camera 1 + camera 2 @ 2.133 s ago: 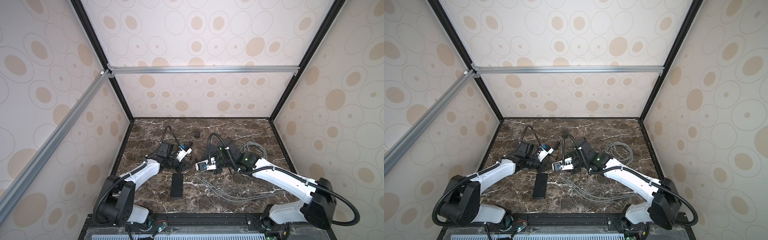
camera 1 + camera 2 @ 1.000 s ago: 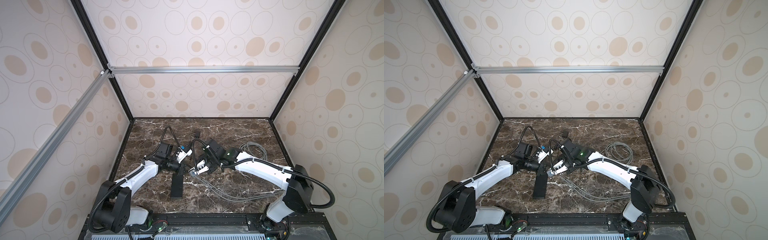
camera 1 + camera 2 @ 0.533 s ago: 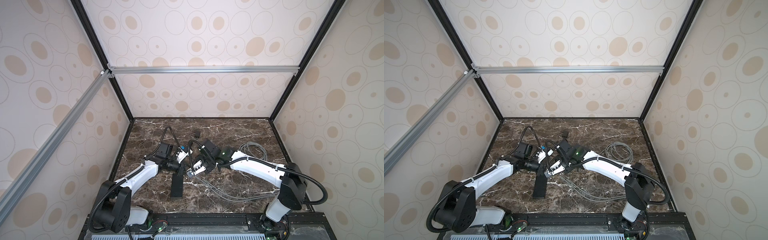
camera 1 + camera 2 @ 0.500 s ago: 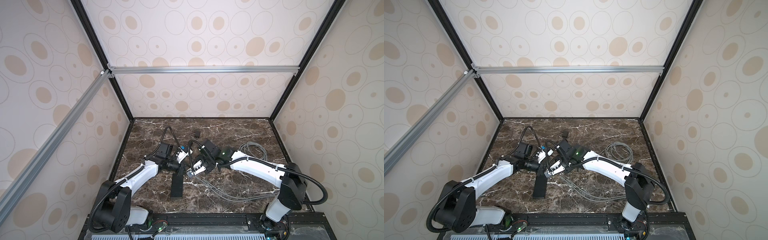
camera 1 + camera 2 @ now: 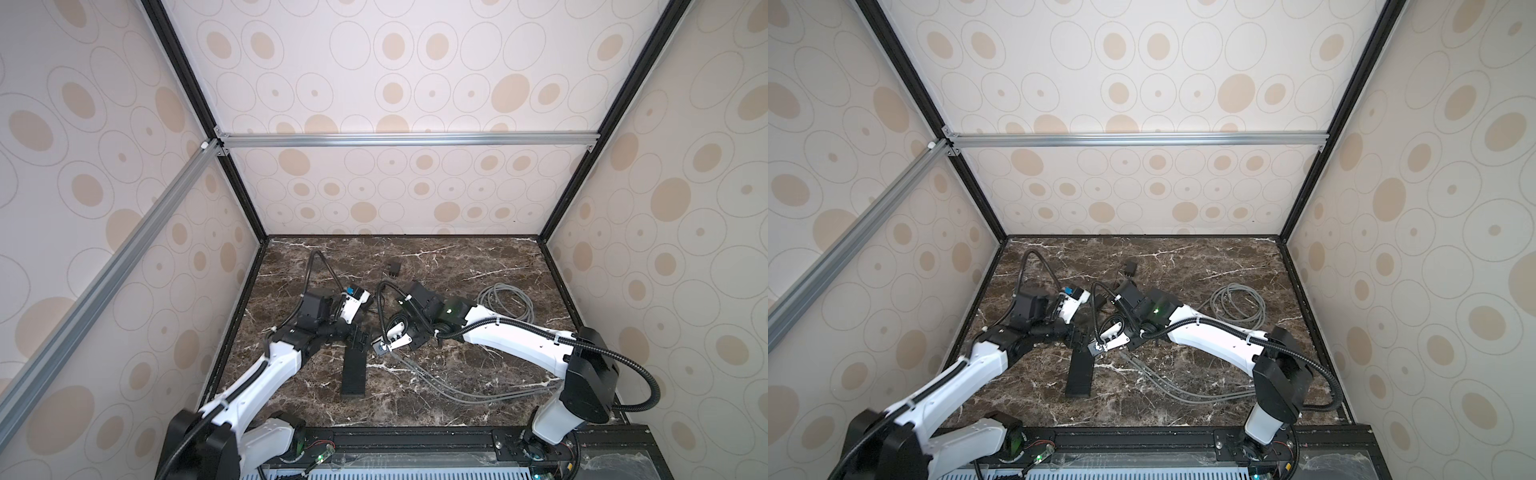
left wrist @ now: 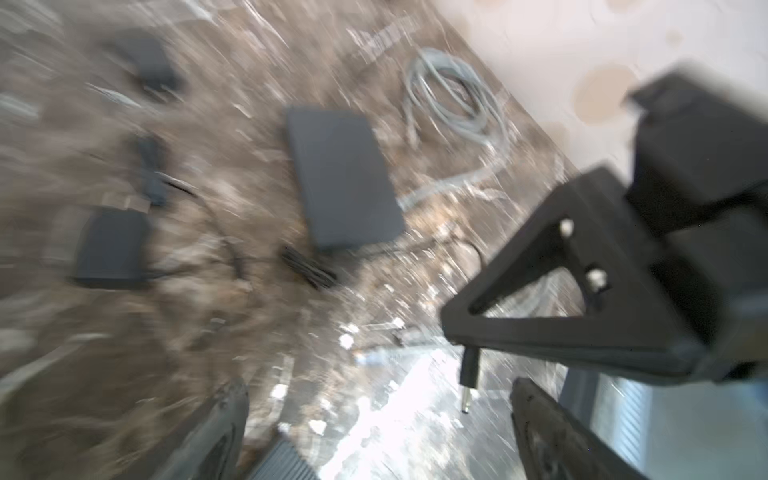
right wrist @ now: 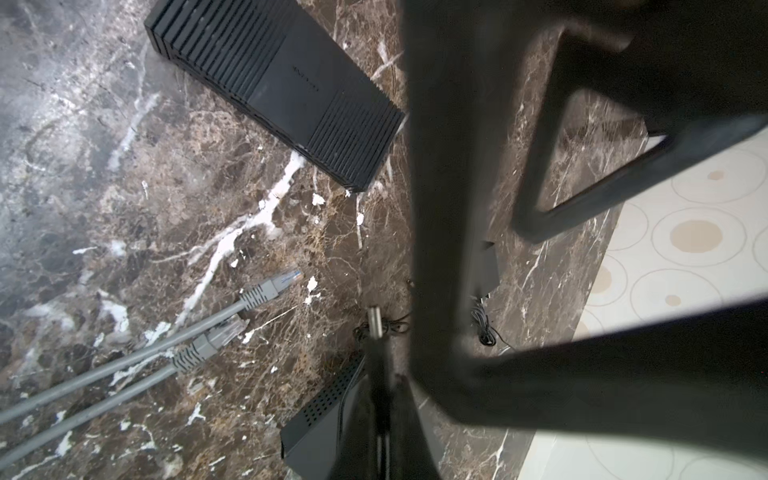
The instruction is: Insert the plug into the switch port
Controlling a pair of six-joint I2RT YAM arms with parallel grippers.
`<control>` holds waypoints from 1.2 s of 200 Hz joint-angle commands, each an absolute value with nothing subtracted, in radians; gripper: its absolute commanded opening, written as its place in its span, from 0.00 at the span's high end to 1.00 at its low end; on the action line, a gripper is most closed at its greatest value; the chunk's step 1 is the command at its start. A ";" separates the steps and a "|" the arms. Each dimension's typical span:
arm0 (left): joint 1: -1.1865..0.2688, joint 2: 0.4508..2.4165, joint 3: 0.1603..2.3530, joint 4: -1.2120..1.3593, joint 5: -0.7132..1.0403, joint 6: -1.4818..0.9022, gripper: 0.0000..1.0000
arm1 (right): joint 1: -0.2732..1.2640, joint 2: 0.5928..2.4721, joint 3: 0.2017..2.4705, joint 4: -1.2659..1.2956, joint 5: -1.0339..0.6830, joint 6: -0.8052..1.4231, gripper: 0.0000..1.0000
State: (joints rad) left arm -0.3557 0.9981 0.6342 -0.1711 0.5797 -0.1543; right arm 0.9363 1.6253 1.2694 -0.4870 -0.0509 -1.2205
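Observation:
A small black barrel plug with a metal tip sticks out of my right gripper, which is shut on it; the tip also shows in the right wrist view. My left gripper stands open just beside the plug, its fingers spread wide with nothing between them. In both top views the two grippers, left and right, meet over the far end of the long, ribbed black switch lying on the marble. The switch shows no port in any view.
A second flat black box with a vented side lies under my right gripper. Two grey network cable ends rest on the marble, running back to a coil. A small black adapter sits near the back.
My left gripper has opened wide. My right gripper has shut on the plug. Before that, the right arm swung left to meet the left gripper.

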 commanded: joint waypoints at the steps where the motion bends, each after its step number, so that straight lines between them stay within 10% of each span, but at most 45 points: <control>1: -0.359 0.809 0.564 -0.096 0.237 -0.400 0.02 | 0.938 1.576 1.201 -0.422 -0.024 -1.086 1.00; 79: -0.363 0.904 0.564 -0.576 0.096 -0.770 0.02 | 0.937 1.408 0.935 -0.169 -0.075 -0.832 1.00; 207: -0.647 1.178 0.572 -0.517 -0.051 -0.804 0.02 | 0.938 1.372 0.830 -0.088 -0.051 -0.797 1.00; 240: -0.661 1.221 0.591 -0.481 -0.046 -0.755 0.18 | 0.938 1.359 0.809 -0.071 -0.042 -0.796 1.00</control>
